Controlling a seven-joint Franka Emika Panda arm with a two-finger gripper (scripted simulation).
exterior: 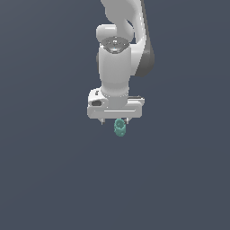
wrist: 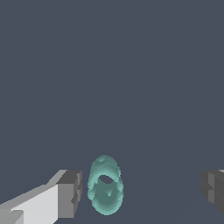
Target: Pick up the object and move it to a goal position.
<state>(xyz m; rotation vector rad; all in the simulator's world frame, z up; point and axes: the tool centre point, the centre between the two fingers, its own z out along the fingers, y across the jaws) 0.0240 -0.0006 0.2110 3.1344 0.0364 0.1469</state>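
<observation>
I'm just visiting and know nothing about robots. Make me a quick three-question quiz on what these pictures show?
1. True or false: the gripper has its fingers spread apart.
2. What colour is the object? A red, B teal-green, C yellow.
3. In the wrist view, the object lies ____ the two fingers, nearer one of them.

Key: 1 true; 2 B; 3 between.
</observation>
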